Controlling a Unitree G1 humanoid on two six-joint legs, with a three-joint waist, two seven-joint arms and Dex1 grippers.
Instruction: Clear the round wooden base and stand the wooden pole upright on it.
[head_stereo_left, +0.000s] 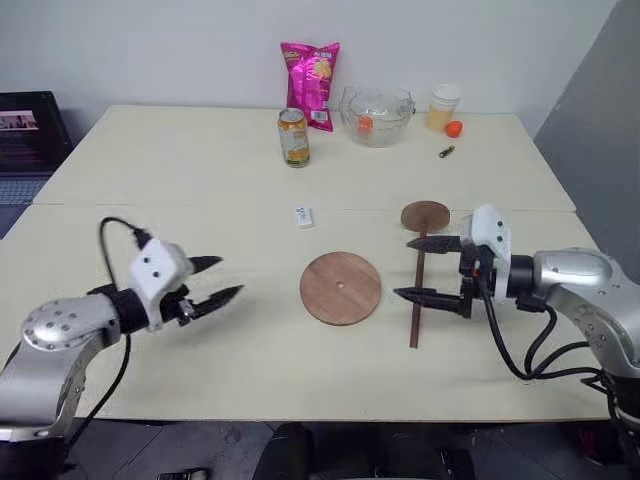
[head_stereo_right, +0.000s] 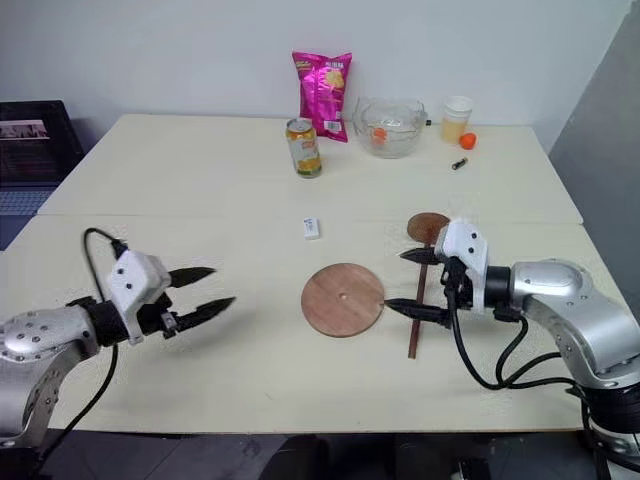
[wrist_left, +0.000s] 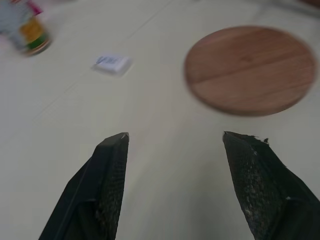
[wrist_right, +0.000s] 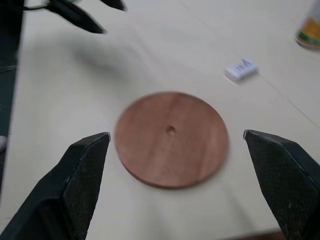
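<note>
Left eye view shows a pale surface (head_stereo_left: 200, 180) with the round wooden base (head_stereo_left: 341, 288) lying flat near its middle, nothing on top of it. Just right of it lies the wooden pole (head_stereo_left: 416, 310), flat, its small end disc (head_stereo_left: 425, 215) pointing away from the robot. The right gripper (head_stereo_left: 432, 270) hovers over the pole with its fingers spread wide, holding nothing. The left gripper (head_stereo_left: 217, 281) hangs well to the left of the base, fingers parted and empty. Farther back stand a pink snack bag (head_stereo_left: 311, 84), a glass bowl (head_stereo_left: 377, 115), a drinks can (head_stereo_left: 293, 137) and a cup (head_stereo_left: 443, 106); a small white eraser (head_stereo_left: 304, 216) lies nearer.

Likely risk: the thin pole may roll or slip from a pinch, or topple once stood, since its footing is narrow. The right fingers do not touch the pole, and blur softens the wrist views.
</note>
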